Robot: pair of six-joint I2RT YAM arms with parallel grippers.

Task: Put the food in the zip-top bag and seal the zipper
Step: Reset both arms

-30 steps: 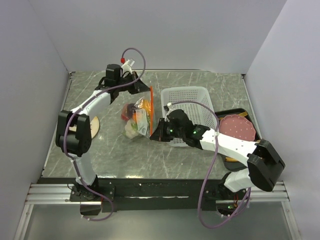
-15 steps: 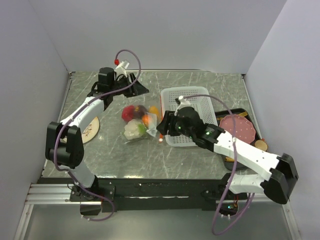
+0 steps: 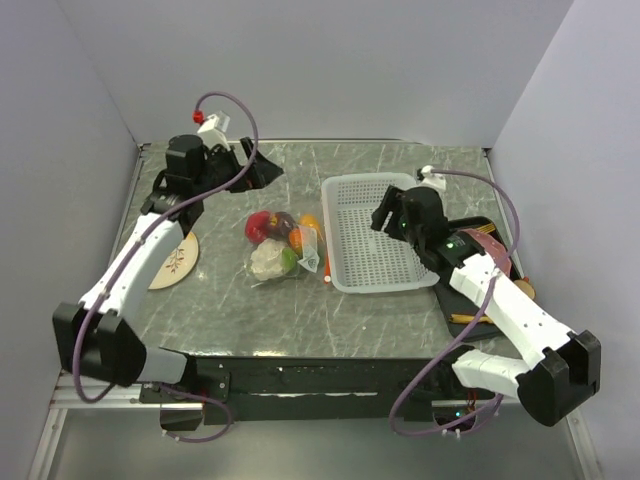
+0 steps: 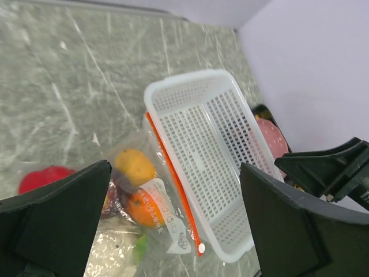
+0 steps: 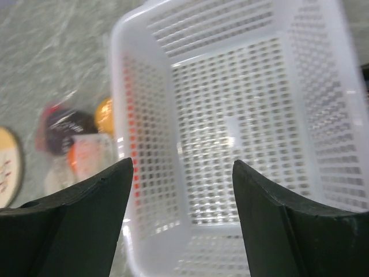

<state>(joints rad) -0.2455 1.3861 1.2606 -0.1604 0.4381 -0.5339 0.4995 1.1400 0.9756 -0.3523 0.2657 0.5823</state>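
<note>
The zip-top bag (image 3: pixel 283 247) lies flat on the table just left of the basket, with nothing gripping it. Inside it I see the food: a red pepper (image 3: pixel 259 225), white cauliflower (image 3: pixel 267 263), an orange (image 3: pixel 297 239) and a yellow-green mango (image 4: pixel 134 166). The zipper (image 3: pixel 326 255) runs along the bag's right edge beside the basket wall, and a white slider (image 4: pixel 200 248) sits at its near end. My left gripper (image 3: pixel 262 172) hangs open above the table behind the bag. My right gripper (image 3: pixel 385 215) hovers open over the basket. Both hold nothing.
A white perforated basket (image 3: pixel 350 265) stands right of the bag, nothing visible in it. A dark tray with a pink slab (image 3: pixel 492 255) sits at the far right. A round wooden coaster (image 3: pixel 172 262) lies left of the bag.
Both grippers opened and let go of the bag, which dropped flat onto the table. The left arm rose and drew back a little to the left; the right arm rose and swung right over the basket.
</note>
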